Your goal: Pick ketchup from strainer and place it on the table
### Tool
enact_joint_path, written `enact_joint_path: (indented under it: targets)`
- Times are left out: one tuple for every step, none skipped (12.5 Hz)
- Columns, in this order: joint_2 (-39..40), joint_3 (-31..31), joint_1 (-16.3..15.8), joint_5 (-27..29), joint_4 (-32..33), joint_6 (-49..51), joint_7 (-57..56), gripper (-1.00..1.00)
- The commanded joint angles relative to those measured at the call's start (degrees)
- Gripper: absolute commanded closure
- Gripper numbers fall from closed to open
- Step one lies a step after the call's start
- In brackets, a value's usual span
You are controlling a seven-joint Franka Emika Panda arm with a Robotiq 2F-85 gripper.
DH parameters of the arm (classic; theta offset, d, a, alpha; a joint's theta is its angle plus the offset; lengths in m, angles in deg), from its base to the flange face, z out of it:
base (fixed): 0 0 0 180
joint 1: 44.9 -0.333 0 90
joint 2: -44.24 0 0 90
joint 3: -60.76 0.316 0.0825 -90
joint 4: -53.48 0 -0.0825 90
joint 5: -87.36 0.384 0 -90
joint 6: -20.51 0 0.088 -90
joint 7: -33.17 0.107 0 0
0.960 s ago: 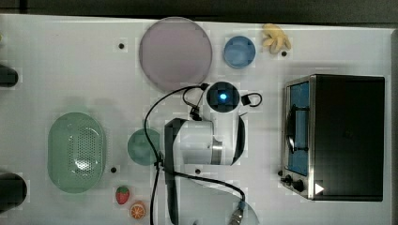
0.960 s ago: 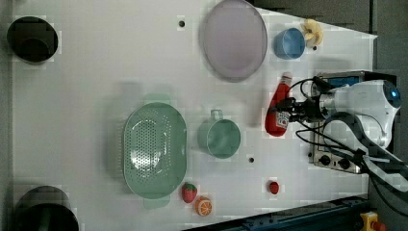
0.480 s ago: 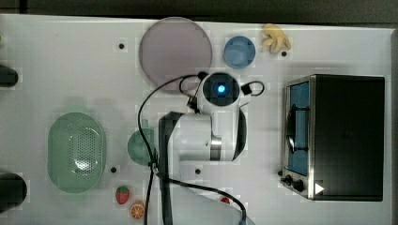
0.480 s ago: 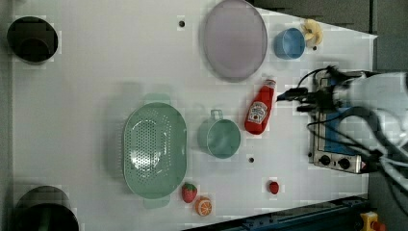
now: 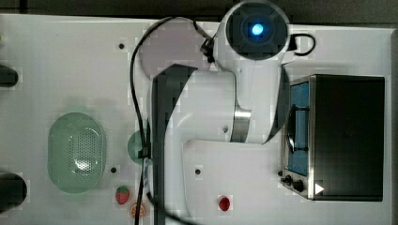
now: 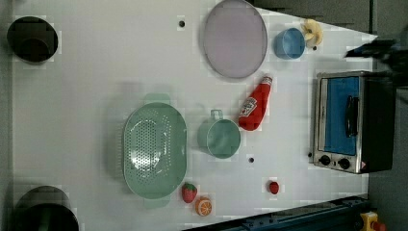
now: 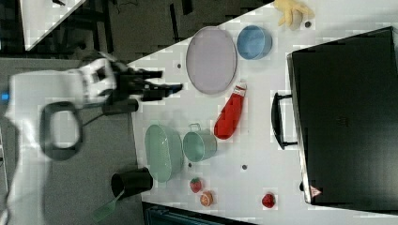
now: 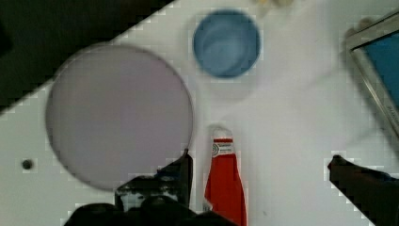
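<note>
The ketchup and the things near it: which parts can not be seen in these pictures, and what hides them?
- Ketchup: in the wrist view the picture's edge cuts off its base.
- Teal cup: in the top view the arm covers most of it.
- Lilac plate: in the top view the arm and a cable cover part of it.
- Ketchup label: its text is too small to read in the left view.

Ketchup (image 7: pixel 229 117) lies on the table (image 7: pixel 253 154), open pincer (image 7: pixel 170 80) apart.
</note>
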Motion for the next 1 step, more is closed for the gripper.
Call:
enact_joint_path:
  targets:
    - [-0.17, 0.48, 0.44, 0.22, -5.62, 11.52, 6.92, -1.00]
